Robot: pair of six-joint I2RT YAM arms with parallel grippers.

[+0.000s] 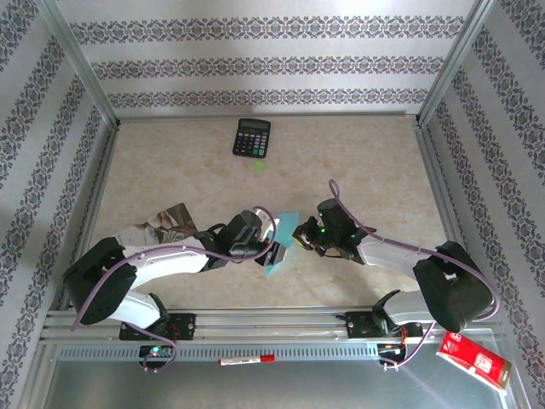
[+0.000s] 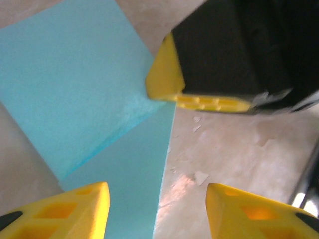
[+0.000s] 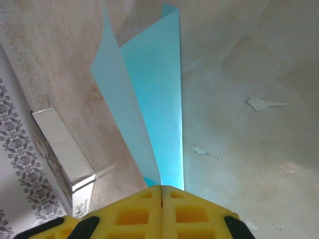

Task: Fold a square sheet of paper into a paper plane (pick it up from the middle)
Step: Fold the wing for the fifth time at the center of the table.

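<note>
The light-cyan square sheet of paper (image 1: 287, 226), doubled over at the near middle of the desk (image 1: 366, 162), is pinched by the pressed-together right end effector (image 3: 161, 191) while the left end effector (image 2: 157, 195) is spread over it, so only early folding is judged done.

Left fingers (image 2: 75, 211) apart, right fingers (image 3: 132, 214) together.

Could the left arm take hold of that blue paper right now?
Probably yes: the left gripper hangs open right over the light-cyan paper, though the right gripper pinches its edge.
</note>
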